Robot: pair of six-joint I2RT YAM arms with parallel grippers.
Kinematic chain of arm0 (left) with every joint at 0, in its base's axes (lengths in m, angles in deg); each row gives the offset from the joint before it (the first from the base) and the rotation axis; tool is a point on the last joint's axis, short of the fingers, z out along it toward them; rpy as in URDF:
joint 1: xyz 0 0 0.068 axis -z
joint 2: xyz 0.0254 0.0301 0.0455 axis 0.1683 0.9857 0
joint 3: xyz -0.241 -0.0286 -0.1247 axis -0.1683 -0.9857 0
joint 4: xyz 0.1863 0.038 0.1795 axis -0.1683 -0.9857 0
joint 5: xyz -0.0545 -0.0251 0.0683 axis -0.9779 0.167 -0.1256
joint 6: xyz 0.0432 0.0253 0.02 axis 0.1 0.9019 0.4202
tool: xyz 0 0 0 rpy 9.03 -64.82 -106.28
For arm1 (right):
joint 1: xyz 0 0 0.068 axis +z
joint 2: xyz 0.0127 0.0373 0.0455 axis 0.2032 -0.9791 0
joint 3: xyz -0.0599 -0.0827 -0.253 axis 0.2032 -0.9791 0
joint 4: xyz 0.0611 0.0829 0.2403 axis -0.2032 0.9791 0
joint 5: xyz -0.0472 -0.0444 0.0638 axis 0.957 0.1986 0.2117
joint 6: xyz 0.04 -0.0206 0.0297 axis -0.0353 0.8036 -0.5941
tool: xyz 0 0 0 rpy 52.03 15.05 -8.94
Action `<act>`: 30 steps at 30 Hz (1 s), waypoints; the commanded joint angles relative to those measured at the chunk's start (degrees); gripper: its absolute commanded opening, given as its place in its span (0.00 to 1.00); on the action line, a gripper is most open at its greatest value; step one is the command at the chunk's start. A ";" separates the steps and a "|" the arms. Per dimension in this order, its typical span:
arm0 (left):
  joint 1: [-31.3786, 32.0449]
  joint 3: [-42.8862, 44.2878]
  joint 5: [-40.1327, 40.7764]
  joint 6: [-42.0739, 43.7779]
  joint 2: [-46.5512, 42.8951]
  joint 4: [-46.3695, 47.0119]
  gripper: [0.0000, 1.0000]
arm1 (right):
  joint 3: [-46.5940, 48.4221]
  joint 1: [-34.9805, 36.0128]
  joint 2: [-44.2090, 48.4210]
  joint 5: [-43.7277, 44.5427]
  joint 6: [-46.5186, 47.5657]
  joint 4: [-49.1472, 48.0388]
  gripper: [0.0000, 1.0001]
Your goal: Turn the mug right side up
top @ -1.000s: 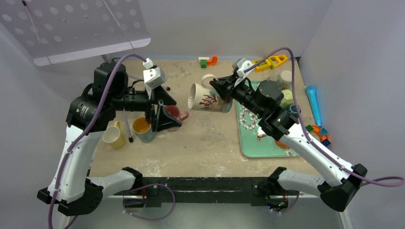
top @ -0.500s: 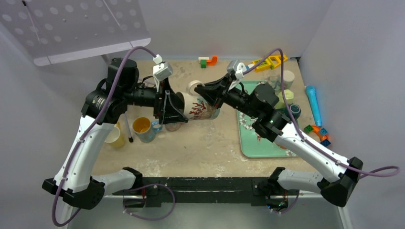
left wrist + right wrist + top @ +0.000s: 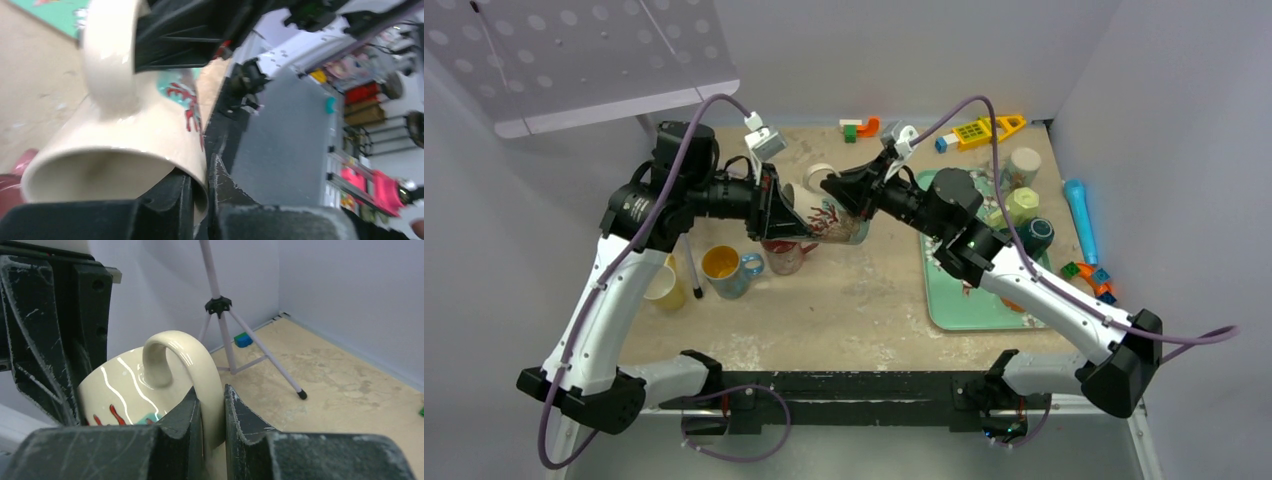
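left claw (image 3: 201, 186) grips mug (image 3: 832, 217) rim | right claw (image 3: 211, 400) grips handle (image 3: 167, 342) | red cup (image 3: 786, 256) below

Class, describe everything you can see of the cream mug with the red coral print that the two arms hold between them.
The cream glazed ceramic mug is glossy, printed with red coral branches and a teal patch, and has one loop handle. It is held on its side above the beige speckled table, with its mouth toward the left arm and its handle on the upper side. The left end effector pinches its rim wall, one finger inside and one outside. The right end effector clamps the handle.
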 commanded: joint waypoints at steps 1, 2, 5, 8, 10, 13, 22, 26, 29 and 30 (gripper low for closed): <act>0.47 1.94 5.53 5.30 0.38 -2.12 0.00 | 5.12 0.65 1.30 -0.35 -3.30 -7.18 0.00; 0.47 2.74 7.60 7.42 0.30 -4.13 0.00 | 5.32 0.68 1.23 -0.27 -2.75 -5.94 0.00; 0.47 5.23 14.33 14.75 -0.01 -11.84 0.00 | 7.16 0.66 0.72 0.91 0.08 1.46 0.27; 0.45 5.86 20.86 21.77 -0.47 -20.37 0.00 | 8.15 0.66 1.08 5.63 2.38 8.48 0.73; 0.42 4.82 24.12 25.69 -0.92 -24.42 0.00 | 7.22 0.61 2.23 8.29 3.78 10.83 0.84; 0.47 2.40 24.94 32.16 -0.24 -31.59 0.00 | 5.31 0.64 4.69 13.08 6.02 13.17 0.88; 4.56 -15.14 36.00 36.73 0.92 -23.46 0.00 | -0.54 -7.06 8.04 34.03 7.82 19.79 0.93; 6.99 -18.76 38.77 37.25 1.06 -15.75 0.00 | -1.20 -15.70 6.78 37.34 5.46 22.63 0.93; 9.97 -21.51 40.64 38.11 2.06 -11.61 0.00 | -1.12 -21.00 5.13 37.05 5.82 24.32 0.93; 11.11 -22.34 41.77 38.22 2.89 -10.31 0.00 | -1.01 -22.42 4.41 36.78 6.06 24.83 0.93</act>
